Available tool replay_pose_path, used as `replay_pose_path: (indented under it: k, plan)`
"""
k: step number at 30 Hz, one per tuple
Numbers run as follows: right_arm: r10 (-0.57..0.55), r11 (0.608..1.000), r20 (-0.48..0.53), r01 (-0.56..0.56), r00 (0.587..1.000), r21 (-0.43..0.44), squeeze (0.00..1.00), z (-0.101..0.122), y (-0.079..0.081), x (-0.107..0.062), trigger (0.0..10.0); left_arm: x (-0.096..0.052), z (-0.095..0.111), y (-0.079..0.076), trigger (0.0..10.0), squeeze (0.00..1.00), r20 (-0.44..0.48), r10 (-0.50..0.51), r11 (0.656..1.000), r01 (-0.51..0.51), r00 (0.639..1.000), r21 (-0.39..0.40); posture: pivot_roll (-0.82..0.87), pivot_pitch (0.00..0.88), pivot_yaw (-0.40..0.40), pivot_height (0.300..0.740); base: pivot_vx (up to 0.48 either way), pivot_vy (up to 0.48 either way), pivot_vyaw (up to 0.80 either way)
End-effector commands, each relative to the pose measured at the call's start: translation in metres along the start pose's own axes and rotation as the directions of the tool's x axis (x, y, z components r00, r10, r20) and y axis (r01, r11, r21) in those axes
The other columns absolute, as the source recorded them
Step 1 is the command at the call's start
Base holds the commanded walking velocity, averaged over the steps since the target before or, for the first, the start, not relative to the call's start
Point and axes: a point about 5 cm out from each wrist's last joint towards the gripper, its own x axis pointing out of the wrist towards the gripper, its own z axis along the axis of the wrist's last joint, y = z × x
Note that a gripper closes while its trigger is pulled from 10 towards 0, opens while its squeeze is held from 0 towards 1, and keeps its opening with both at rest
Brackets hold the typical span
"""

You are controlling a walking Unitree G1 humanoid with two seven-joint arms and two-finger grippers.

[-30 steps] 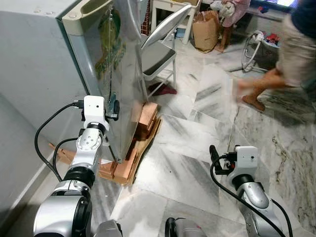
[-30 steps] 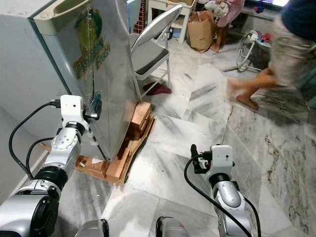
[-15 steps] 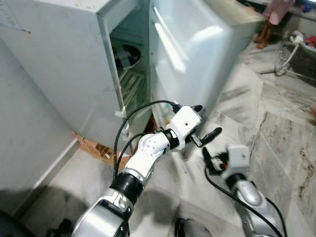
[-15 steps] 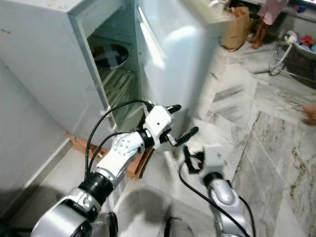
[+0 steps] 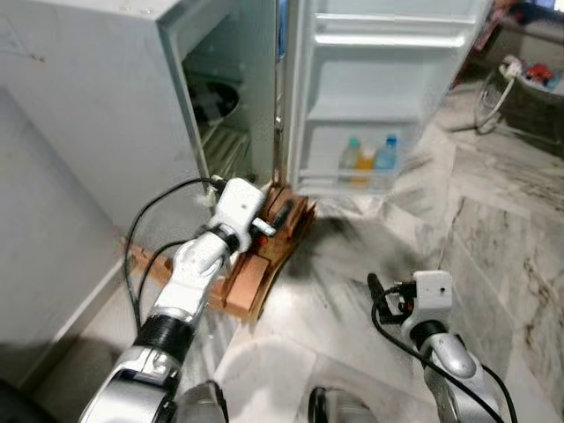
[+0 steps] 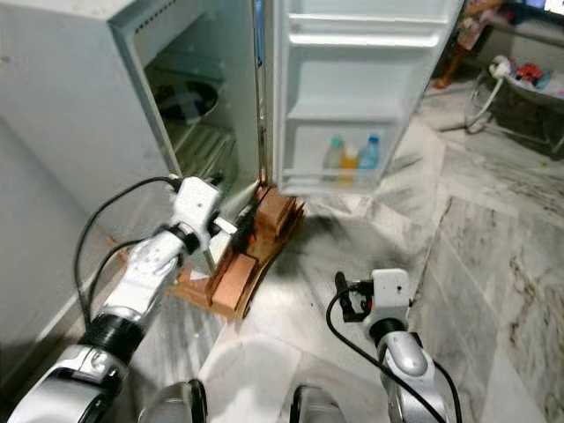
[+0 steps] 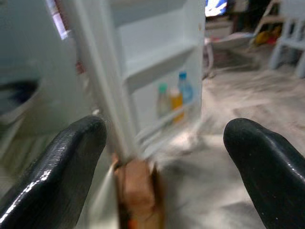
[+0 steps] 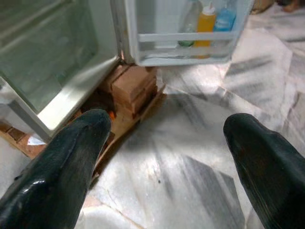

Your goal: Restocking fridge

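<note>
The grey fridge (image 5: 106,115) stands with its door (image 5: 388,97) swung wide, inner side facing me. Three bottles (image 5: 366,159), green, orange and blue, stand in the door's lowest shelf, also seen as bottles (image 8: 207,21) in the right wrist view. A dark bowl (image 5: 216,97) rests on a shelf inside. My left gripper (image 5: 275,218) is open and holds nothing, low by the cabinet's bottom corner above the bricks (image 5: 251,273). My right gripper (image 5: 381,300) hangs open over the marble floor, apart from the fridge.
The fridge rests on bricks and a wooden board (image 6: 233,282). A grey wall (image 5: 44,264) closes the left side. Marble floor (image 5: 370,238) stretches in front of the door. Cables and clutter (image 5: 520,75) lie at the far right.
The door went from shut to fully swung out. My left gripper left the door edge and moved toward the bricks. The camera turned, and the walking person is gone from view.
</note>
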Motion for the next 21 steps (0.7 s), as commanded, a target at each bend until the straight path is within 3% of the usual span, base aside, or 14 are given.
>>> replay_pose_path:
  k: [1,9,13,21]
  plan:
    - [-0.006,1.0,-0.005,0.006,1.0,-0.004,0.0,-0.002,-0.001,-0.002,10.0,-0.007,-0.004,0.003,10.0,0.0,-0.01,0.035,0.999,-0.035,0.999,0.014,0.01,0.123,-0.025,0.74,0.0,0.0,0.0]
    - [0.0,1.0,0.037,0.001,0.999,-0.025,0.0,0.007,0.002,0.003,10.0,-0.054,-0.025,0.021,10.0,0.0,-0.073,0.231,0.972,-0.234,0.97,-0.032,0.04,0.138,-0.026,0.74,0.0,-0.031,0.0]
    - [0.004,1.0,0.042,-0.002,0.999,-0.027,0.0,0.009,0.003,0.006,10.0,-0.062,-0.025,0.023,10.0,0.0,-0.086,0.269,0.962,-0.272,0.959,-0.02,0.05,0.146,-0.025,0.74,0.0,-0.273,0.0]
    - [0.021,0.999,0.077,-0.019,0.997,-0.038,0.0,0.021,0.009,0.017,10.0,-0.082,-0.024,0.02,10.0,0.0,-0.106,0.303,0.952,-0.306,0.947,-0.01,0.06,0.161,-0.033,0.74,0.285,-0.37,-0.16]
